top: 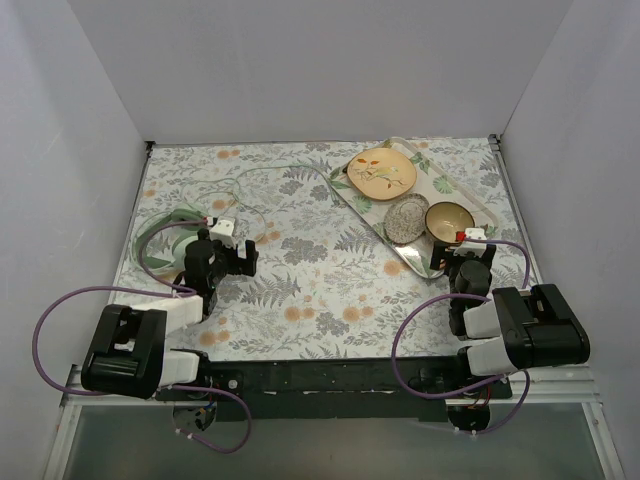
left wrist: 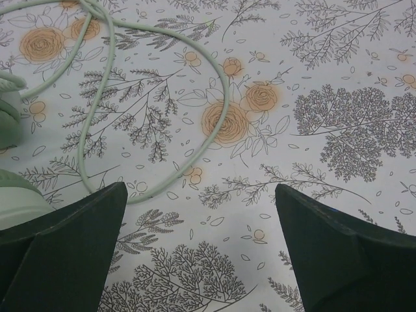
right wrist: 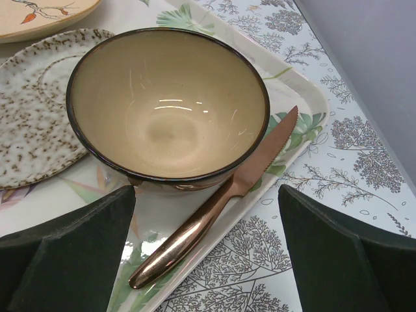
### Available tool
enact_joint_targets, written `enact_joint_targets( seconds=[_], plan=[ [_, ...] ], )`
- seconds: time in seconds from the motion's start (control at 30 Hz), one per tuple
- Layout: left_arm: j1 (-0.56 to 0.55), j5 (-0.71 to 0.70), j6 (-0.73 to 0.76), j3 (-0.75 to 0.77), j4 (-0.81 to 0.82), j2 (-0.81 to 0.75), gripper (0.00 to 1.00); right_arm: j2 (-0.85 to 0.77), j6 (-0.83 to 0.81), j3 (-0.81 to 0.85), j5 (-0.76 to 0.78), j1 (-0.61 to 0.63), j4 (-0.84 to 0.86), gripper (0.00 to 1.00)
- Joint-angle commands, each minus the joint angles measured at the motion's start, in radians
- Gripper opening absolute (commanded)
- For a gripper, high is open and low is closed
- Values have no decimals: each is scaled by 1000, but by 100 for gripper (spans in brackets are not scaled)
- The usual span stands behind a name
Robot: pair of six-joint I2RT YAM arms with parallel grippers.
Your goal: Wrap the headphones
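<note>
The pale mint-green headphones [top: 168,238] lie on the flowered tablecloth at the left, and their thin green cable [top: 283,168] runs in loose loops toward the tray. My left gripper [top: 238,262] is open and empty, just right of the headphones. In the left wrist view it [left wrist: 201,192] hovers over bare cloth, with a cable loop [left wrist: 224,97] ahead of it and the ear cup edges [left wrist: 9,112] at the far left. My right gripper [top: 452,256] is open and empty at the tray's near edge, and it [right wrist: 207,192] straddles a copper knife [right wrist: 214,211].
A leaf-patterned tray [top: 478,200] at the back right holds a yellow plate [top: 381,170], a speckled plate [top: 406,219], a tan bowl [top: 449,219] and the knife. The bowl [right wrist: 169,104] is right ahead of the right gripper. Grey walls enclose the table on three sides.
</note>
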Motion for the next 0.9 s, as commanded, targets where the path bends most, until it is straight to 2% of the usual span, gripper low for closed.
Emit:
enact_joint_targets(
  seconds=[0.0,0.07,0.1,0.17,0.23,0.37,0.43,0.47,0.53,0.57,0.6,0.63,0.7,0.87],
  plan=[
    [0,2,-31,67,-93,-27,98,-1,12,38,-1,-8,43,98],
    [0,39,-35,148,-213,-23,98,-8,8,37,13,-8,61,98],
    [0,50,-29,174,-250,-15,98,-45,12,45,17,-6,-11,99],
    [0,95,-11,259,-365,-15,98,-97,6,49,29,0,-52,98],
    [0,143,-9,317,-419,-30,98,-226,20,51,37,0,-177,98],
    [1,226,-6,449,-607,-39,98,-413,74,58,71,0,-316,98],
    [9,226,6,521,-686,-39,98,-517,106,89,74,0,-394,98],
    [17,213,17,587,-750,-39,98,-551,114,103,82,0,-493,99],
    [55,124,6,679,-825,-24,98,-631,130,150,88,0,-579,98],
    [84,139,14,776,-921,11,98,-651,132,166,92,-1,-656,99],
    [183,201,23,815,-963,26,98,-686,135,205,91,0,-707,99],
    [234,227,34,848,-1000,40,98,-703,135,224,86,0,-748,99],
    [366,243,104,917,-1088,82,98,-741,123,262,42,0,-851,99],
    [552,164,279,922,-1171,131,92,-756,101,342,-233,2,-917,99]
  ],
)
